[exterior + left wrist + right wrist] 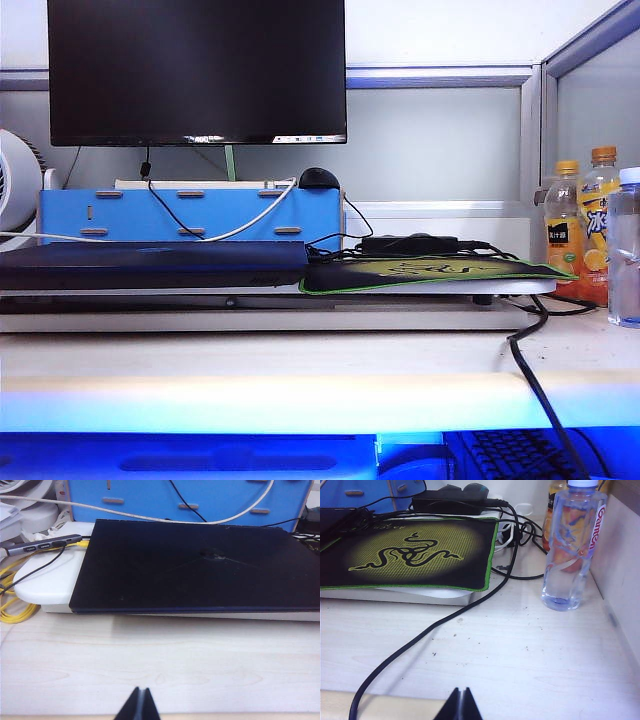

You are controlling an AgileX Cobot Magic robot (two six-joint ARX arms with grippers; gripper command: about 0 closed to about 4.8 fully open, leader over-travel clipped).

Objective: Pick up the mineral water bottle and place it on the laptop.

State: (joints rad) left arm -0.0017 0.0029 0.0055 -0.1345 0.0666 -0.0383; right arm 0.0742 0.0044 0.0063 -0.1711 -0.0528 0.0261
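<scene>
The bottle (572,545) stands upright at the far right of the surface (300,360), close to the side wall, with two orange-capped juice bottles (580,225) just behind it. It looks nearly full of clear liquid, so I would expect some weight in it, and thin plastic walls that give a little if squeezed hard. The skin is smooth and could slip; the twisted, ribbed waist seems the best place to take hold, low enough that the bottle does not swing and well below the cap (581,482). Being tall and narrow, it would tip easily from a sideways nudge, and the wall leaves little room on that side.

The right end effector (460,705) is closed, its two black fingertips pressed together, holding nothing. It sits low over the near edge of the surface, well apart from the bottle, which stands ahead of it and off towards the wall. A black cable (430,630) snakes across the bare wood to their left, beside the mouse pad (410,555), clear of a straight approach.

The left end effector (138,705) is likewise closed and empty, hanging above the near edge of the surface in front of the laptop (195,565). The laptop lies shut and flat on a white stand (47,582), its dark lid bare, with a blue box (200,497) behind it. From the front it sits left of the mouse pad, well apart from the bottle, so the carry runs across the pad.
</scene>
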